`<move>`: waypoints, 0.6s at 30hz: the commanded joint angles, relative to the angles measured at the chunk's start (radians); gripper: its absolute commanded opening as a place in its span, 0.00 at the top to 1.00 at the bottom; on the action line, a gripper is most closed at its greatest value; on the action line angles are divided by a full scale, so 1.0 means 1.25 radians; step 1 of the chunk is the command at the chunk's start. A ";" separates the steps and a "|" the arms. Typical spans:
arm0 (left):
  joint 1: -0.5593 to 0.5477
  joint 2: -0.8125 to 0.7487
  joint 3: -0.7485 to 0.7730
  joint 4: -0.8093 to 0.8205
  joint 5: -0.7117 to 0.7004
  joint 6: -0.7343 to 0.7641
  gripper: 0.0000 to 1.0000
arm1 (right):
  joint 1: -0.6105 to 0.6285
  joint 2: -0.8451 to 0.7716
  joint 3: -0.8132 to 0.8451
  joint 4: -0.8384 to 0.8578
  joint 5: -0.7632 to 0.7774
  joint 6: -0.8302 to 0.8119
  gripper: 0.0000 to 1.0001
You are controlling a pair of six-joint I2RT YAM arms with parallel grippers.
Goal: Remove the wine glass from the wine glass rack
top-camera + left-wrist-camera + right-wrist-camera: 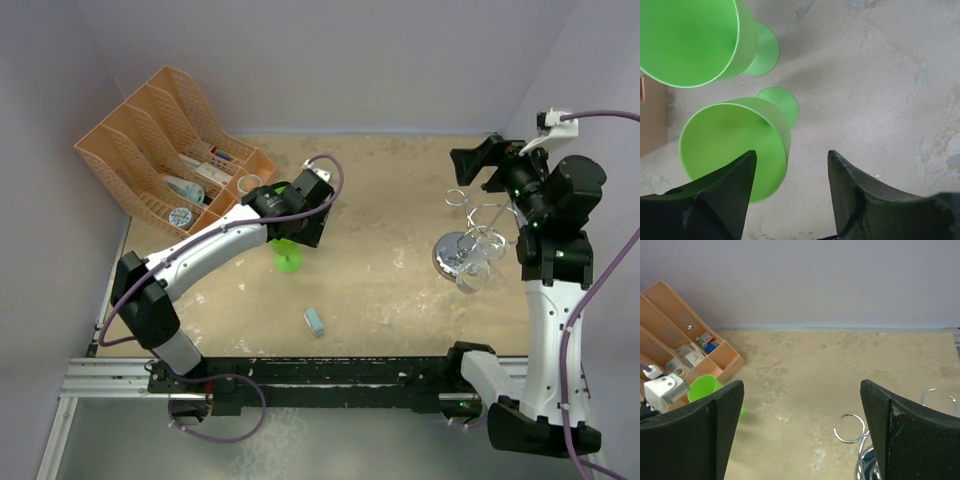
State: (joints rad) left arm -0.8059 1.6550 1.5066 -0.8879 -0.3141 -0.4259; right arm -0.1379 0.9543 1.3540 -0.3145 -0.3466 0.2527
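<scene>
The chrome wine glass rack (462, 248) stands at the right on its round mirror base, with curled wire arms; two of its loops show in the right wrist view (850, 428). A clear wine glass (482, 262) seems to hang among the arms. My right gripper (478, 163) is open and empty above the far side of the rack, its jaws wide apart (800, 385). My left gripper (286, 232) is open and empty (790, 155) over two green plastic wine glasses (735, 145) standing on the table, its left finger (715, 192) overlapping the nearer one's rim.
An orange plastic file organizer (165, 140) with small items stands at the back left. A small pale blue object (315, 322) lies on the table near the front. A green glass (288, 258) stands mid-table. Walls close off the back and sides.
</scene>
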 commanded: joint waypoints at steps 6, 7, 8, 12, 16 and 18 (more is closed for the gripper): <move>0.004 -0.096 0.090 -0.044 0.002 0.028 0.30 | 0.002 -0.043 -0.080 0.098 -0.085 0.075 0.00; 0.004 -0.099 0.104 -0.049 0.006 0.027 0.30 | 0.002 -0.043 -0.081 0.099 -0.086 0.075 0.00; 0.004 -0.107 0.113 -0.051 0.009 0.026 0.29 | 0.002 -0.041 -0.079 0.098 -0.088 0.072 0.00; 0.004 -0.140 0.137 -0.046 0.020 0.017 0.25 | 0.001 -0.031 -0.067 0.095 -0.094 0.063 0.00; 0.004 -0.172 0.160 -0.040 0.035 0.016 0.24 | 0.001 -0.034 -0.070 0.095 -0.099 0.057 0.00; 0.004 -0.185 0.179 -0.044 0.037 0.021 0.23 | 0.001 -0.037 -0.074 0.095 -0.098 0.055 0.00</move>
State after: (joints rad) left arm -0.8051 1.4887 1.6569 -0.9520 -0.2848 -0.4080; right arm -0.1375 0.9222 1.2469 -0.2470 -0.4423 0.3256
